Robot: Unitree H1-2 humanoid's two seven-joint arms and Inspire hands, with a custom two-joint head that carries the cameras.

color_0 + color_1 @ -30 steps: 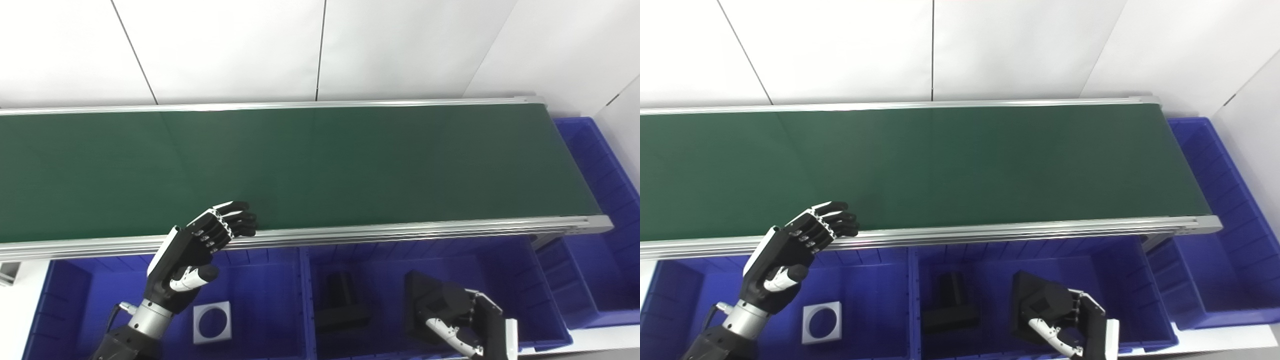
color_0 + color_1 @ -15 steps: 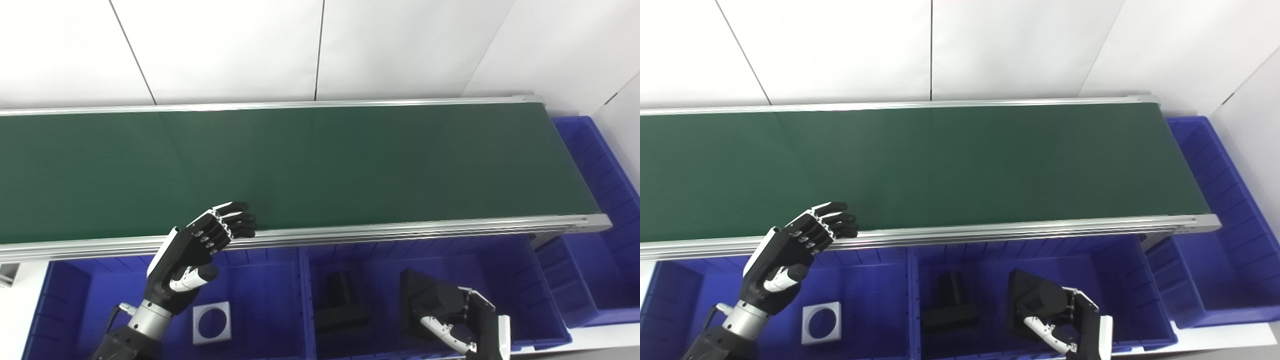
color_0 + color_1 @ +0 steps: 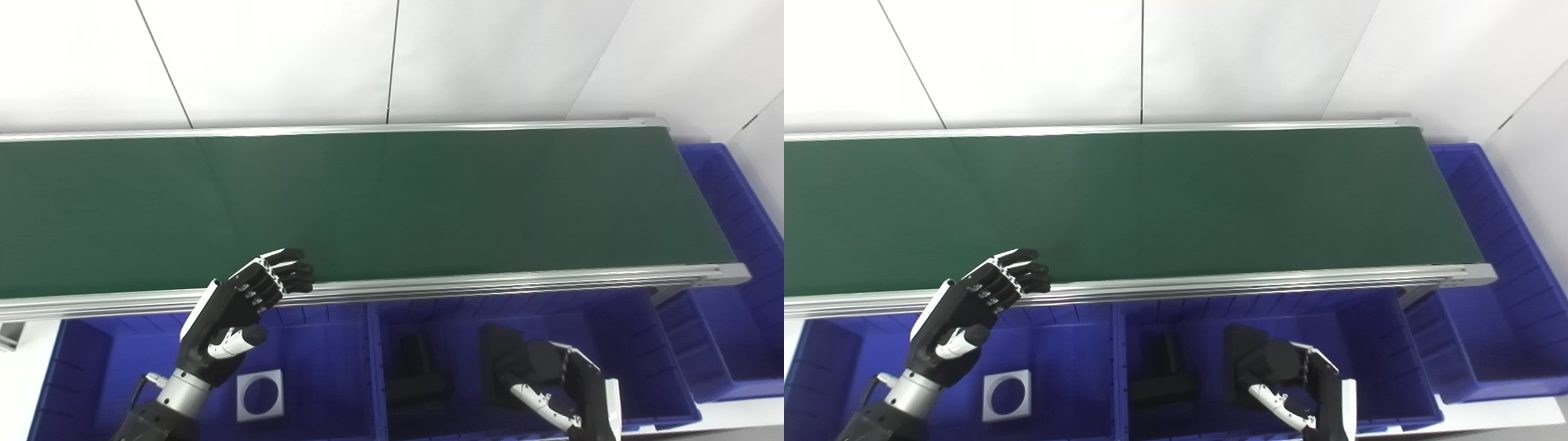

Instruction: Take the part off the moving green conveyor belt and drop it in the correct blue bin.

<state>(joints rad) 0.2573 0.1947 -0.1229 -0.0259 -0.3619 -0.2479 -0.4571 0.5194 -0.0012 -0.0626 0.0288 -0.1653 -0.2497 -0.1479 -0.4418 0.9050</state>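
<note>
A: Why does the left hand (image 3: 236, 309) hover by the conveyor belt (image 3: 367, 202), holding nothing, fingers spread?

B: Probably waiting for the next piece; the belt is bare.

A: And the black part (image 3: 499, 373)?

B: The right hand (image 3: 560, 389) grips it above the middle blue bin (image 3: 667, 367), likely about to drop it. It stands on edge, long axis near upright, tilted slightly.

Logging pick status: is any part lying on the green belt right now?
No, the green belt is bare; the right hand holds a black part over the middle bin.
</note>
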